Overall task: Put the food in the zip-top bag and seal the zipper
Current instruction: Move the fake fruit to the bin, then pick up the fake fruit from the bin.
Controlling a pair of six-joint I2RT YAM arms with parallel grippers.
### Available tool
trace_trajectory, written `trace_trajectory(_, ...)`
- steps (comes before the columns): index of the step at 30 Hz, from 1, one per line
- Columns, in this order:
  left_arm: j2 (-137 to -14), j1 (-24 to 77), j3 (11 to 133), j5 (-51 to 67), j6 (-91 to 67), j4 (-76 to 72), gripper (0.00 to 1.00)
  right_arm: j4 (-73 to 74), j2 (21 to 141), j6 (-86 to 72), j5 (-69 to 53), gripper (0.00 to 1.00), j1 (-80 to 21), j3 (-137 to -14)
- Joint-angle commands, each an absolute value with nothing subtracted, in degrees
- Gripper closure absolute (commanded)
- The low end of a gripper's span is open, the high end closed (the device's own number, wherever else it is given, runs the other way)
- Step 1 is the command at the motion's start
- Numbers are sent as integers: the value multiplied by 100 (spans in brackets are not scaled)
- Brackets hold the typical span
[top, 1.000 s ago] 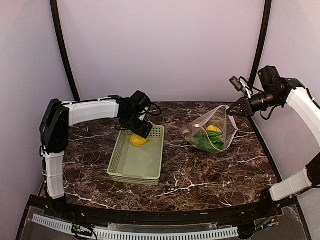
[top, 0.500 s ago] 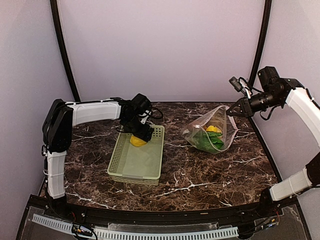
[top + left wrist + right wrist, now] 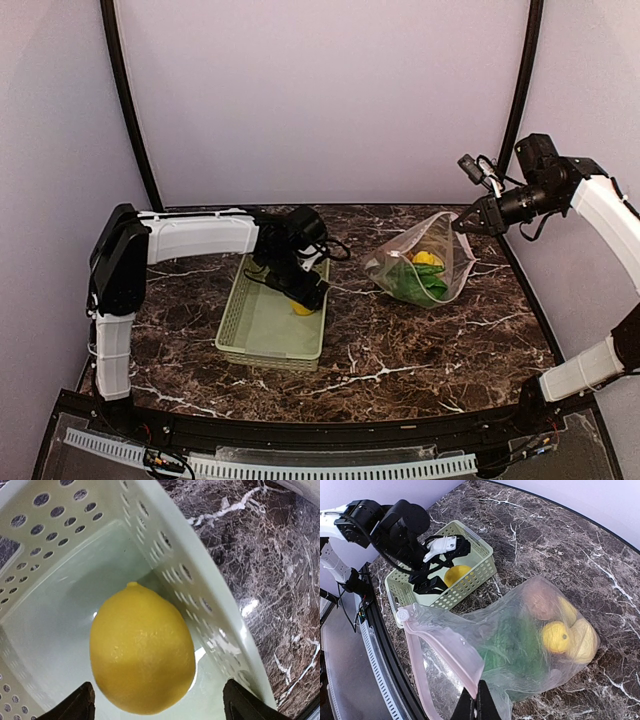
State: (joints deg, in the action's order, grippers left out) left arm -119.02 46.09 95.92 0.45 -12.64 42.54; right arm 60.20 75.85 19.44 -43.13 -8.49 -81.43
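A yellow lemon [image 3: 142,647] lies in the pale green basket [image 3: 165,530] against its right wall. My left gripper [image 3: 160,705] hangs open over it, one dark fingertip on each side and a gap at both. From above, the left gripper [image 3: 303,288] covers most of the lemon [image 3: 303,309]. The zip-top bag [image 3: 520,640] rests on the table with its mouth lifted. My right gripper [image 3: 479,700] is shut on its pinkish zipper [image 3: 445,650], whose white slider [image 3: 402,614] sits at the far end. Inside the bag are yellow fruit [image 3: 555,636], green vegetables [image 3: 507,640] and a brown potato [image 3: 540,602].
The basket [image 3: 240,320] stands left of centre on the dark marble table [image 3: 420,350], the bag [image 3: 420,262] to its right at the back. The left arm stretches across the basket's far end. Black frame posts rise at both back corners.
My left gripper has moved right and nearer along the basket, and the lemon has shifted from the far end to the right wall. The right gripper and bag have stayed put.
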Motion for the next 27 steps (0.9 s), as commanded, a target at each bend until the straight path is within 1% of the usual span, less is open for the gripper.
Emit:
trace_trajectory(1, -11464, 4675, 9716, -562, -1464, 4734, 12, 5915, 7599, 1986, -4429, 100, -826, -8078)
trace_trajectory(4, -11456, 4657, 9768, -757, -1572, 4744, 12, 5915, 7571, 1983, -4422, 100, -825, -8061)
trace_trajectory(8, -11541, 4610, 9791, -715, -1891, 4591, 12, 5910, 7538, 1991, -4404, 100, -825, -8036)
trace_trajectory(18, -11891, 4570, 9788, 303, -2490, 3882, 14, 5913, 7464, 1983, -4339, 100, -822, -7983)
trace_trajectory(23, -11960, 4570, 9814, 500, -2622, 3974, 17, 5915, 7439, 1990, -4327, 100, -826, -7963)
trace_trajectory(27, -11962, 4564, 9765, 409, -2636, 4159, 18, 5885, 7457, 1988, -4357, 100, -826, -7945)
